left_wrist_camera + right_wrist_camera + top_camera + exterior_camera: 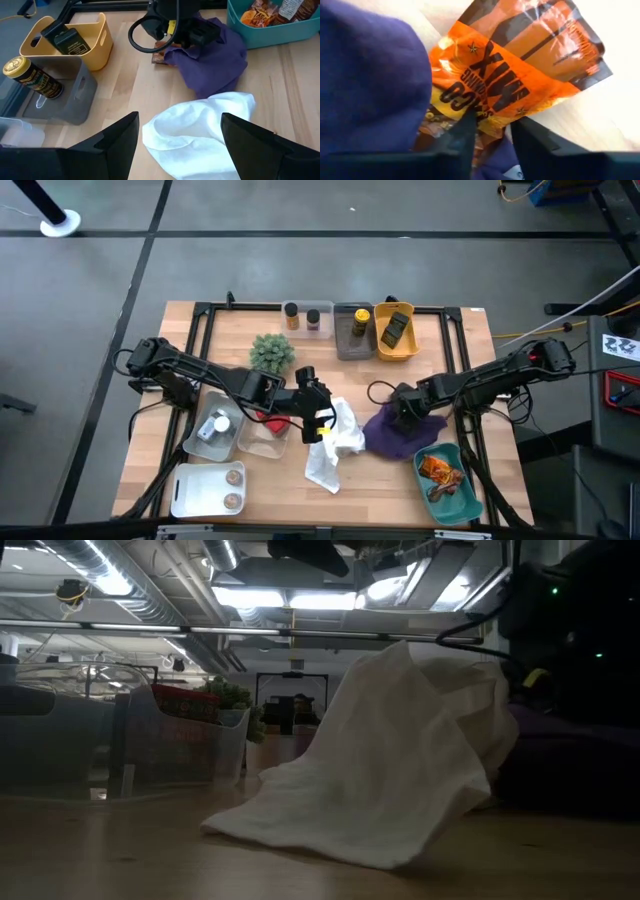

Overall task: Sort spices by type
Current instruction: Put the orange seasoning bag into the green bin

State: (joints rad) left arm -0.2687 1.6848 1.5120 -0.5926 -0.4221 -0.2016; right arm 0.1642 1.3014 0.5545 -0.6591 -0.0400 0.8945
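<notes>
R claw [490, 132] closing on orange packet [515, 70] at purple cloth [400, 430] edge, mid-table [470, 340]; pinch foil only, excl. cloth, before lifting. L claw [180, 137] part open, empty, above white cloth [200, 130].

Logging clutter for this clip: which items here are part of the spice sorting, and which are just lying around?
Part of the job:
orange packet at the right end effector
yellow-capped jar
dark sachet
packets in teal bin

Lying about:
white cloth
purple cloth
green plant
</notes>
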